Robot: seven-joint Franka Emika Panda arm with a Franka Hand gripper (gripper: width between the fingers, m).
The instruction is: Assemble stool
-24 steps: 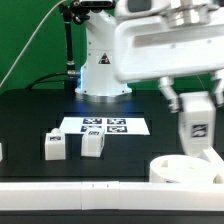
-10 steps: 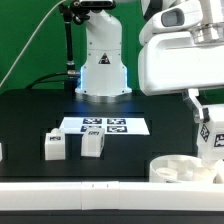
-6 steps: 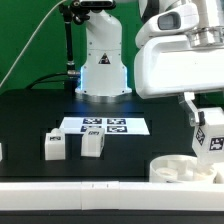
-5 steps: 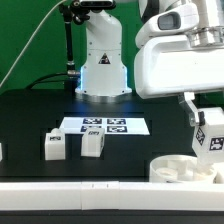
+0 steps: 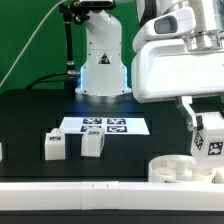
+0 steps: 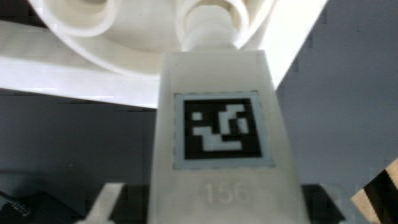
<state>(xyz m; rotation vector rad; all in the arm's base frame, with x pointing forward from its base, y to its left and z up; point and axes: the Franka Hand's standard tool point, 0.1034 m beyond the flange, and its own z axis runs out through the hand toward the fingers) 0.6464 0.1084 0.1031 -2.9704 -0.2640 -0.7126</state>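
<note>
My gripper (image 5: 203, 128) is shut on a white blocky stool leg (image 5: 208, 135) with a black-and-white tag, at the exterior view's right. The leg hangs just above the round ring-rimmed white seat (image 5: 180, 170), which lies at the front right of the table. In the wrist view the leg (image 6: 217, 120) fills the middle, its tag facing the camera, with a finger (image 6: 105, 203) on each side and the seat (image 6: 134, 35) beyond its tip. Two more white legs lie on the table, one (image 5: 54, 146) left of the other (image 5: 93, 144).
The marker board (image 5: 105, 126) lies flat in the middle of the black table, behind the two loose legs. The arm's white base (image 5: 100, 60) stands at the back. A long white wall strip (image 5: 70, 195) runs along the front edge.
The gripper with the leg has moved toward the exterior view's right and then edged back left and slightly down toward the seat. The two loose legs have not moved.
</note>
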